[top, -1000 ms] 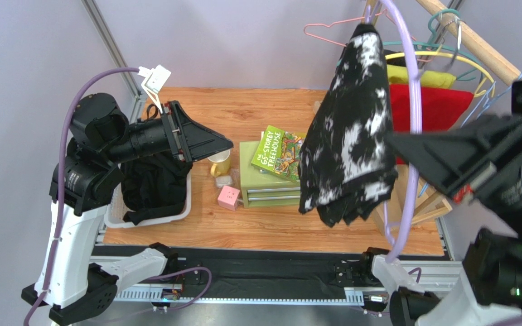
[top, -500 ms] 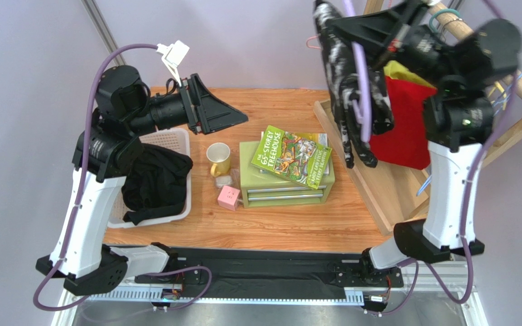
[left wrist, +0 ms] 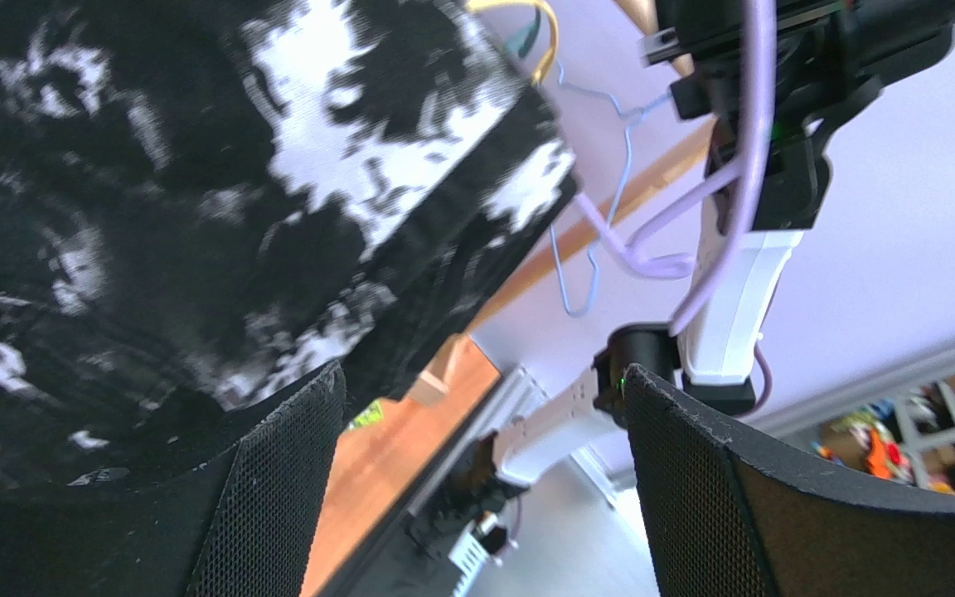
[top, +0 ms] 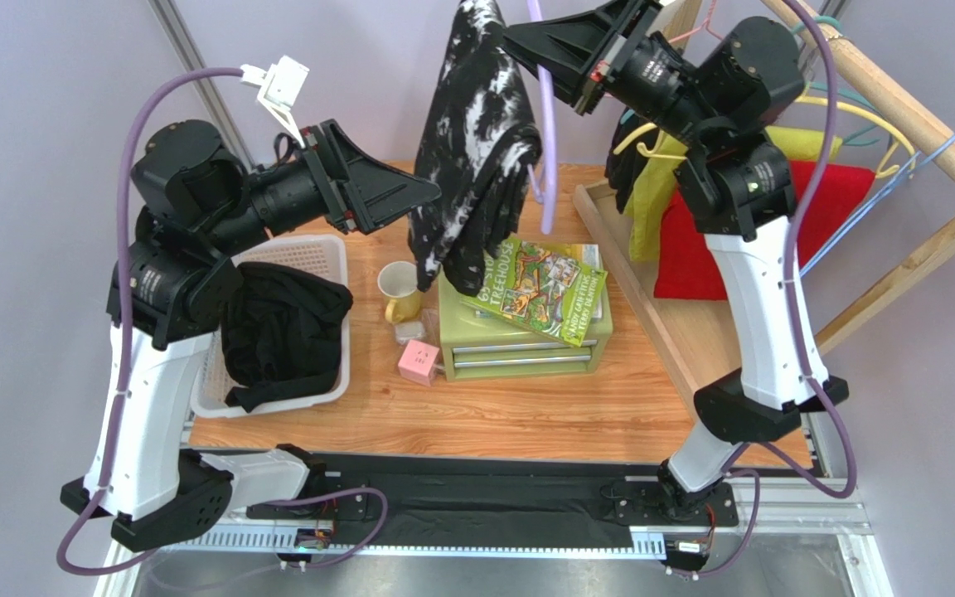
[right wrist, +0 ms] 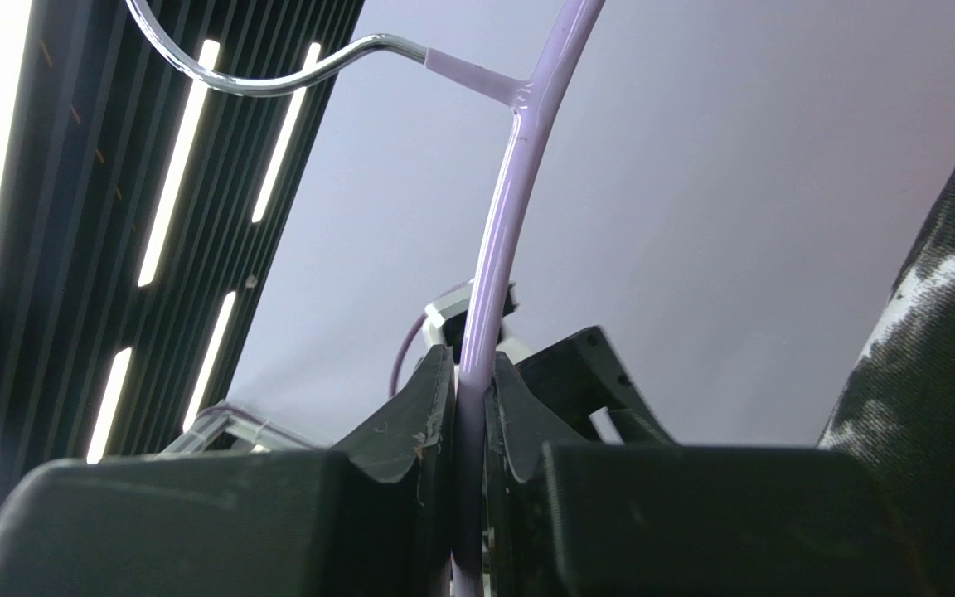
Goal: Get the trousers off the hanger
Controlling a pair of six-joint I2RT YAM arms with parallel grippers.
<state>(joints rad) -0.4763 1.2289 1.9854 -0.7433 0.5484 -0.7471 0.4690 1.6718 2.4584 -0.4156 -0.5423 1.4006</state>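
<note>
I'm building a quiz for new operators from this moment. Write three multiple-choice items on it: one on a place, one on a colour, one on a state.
1. Where does the green book lie?
A. on the green drawer box
B. in the white basket
C. on the rail

2. What colour is the hanger in the right gripper?
A. yellow
B. lilac
C. blue

3. How do the left gripper's fingers stand?
A. clamped on cloth
B. clamped on the mug
C. apart, holding nothing

Key:
1 A: the book rests on top of the drawer box.
2 B: the right wrist view shows the right gripper shut on a lilac bar.
3 C: the left gripper shows open air between its fingers, the speckled trousers just beyond.
</note>
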